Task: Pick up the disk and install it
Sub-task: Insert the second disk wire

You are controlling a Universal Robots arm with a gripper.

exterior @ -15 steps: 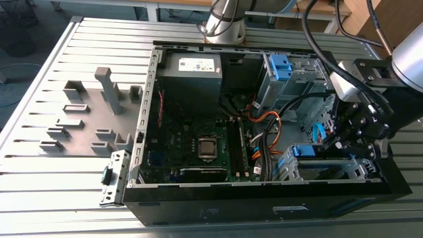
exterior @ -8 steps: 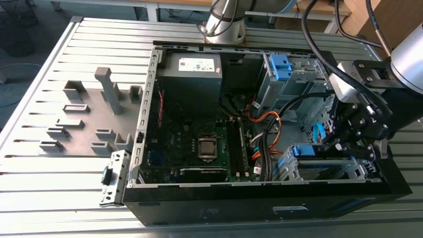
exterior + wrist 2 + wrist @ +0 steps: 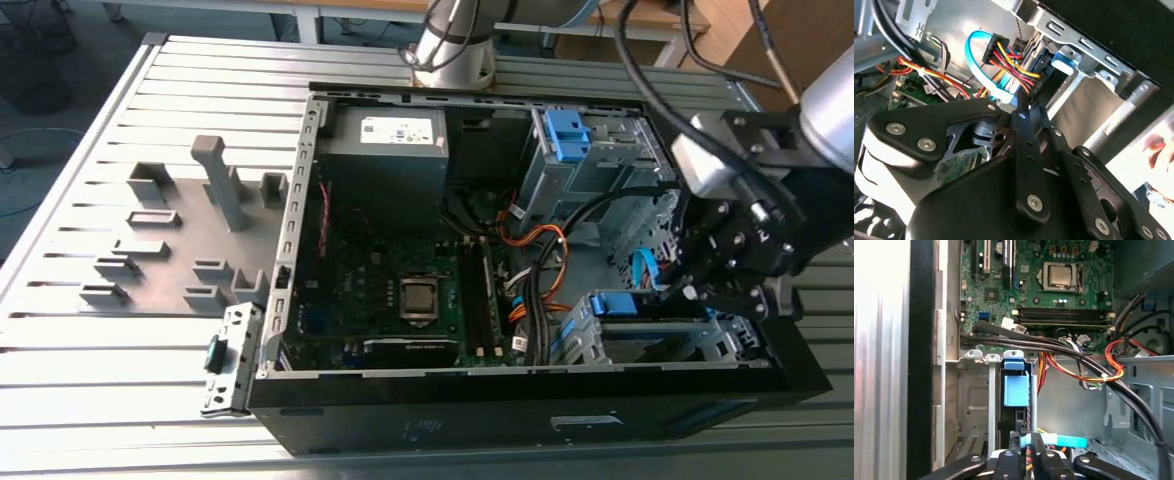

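The disk (image 3: 1016, 390) stands on edge in the metal drive cage (image 3: 974, 405) at the case's front corner. Its blue plastic rail and tab show on top in the first wrist view, in the exterior view (image 3: 618, 303) and in the second wrist view (image 3: 1063, 60). My gripper (image 3: 1026, 447) hangs just over the disk's end, inside the case on the exterior view's right (image 3: 714, 290). Its fingers (image 3: 1021, 112) are drawn together on the light-blue plug of the blue data cable (image 3: 1066, 441), which loops up beside a bundle of red, yellow and black power wires (image 3: 1009, 60).
The open black computer case (image 3: 534, 400) lies on a slotted metal table (image 3: 120, 340). Inside are the motherboard (image 3: 387, 290), a grey power-supply box (image 3: 387, 135) and a second cage with a bare blue bracket (image 3: 567, 135). Thick black cables (image 3: 1054, 342) cross above the cage. Grey fixtures (image 3: 220, 180) stand on the exterior view's left.
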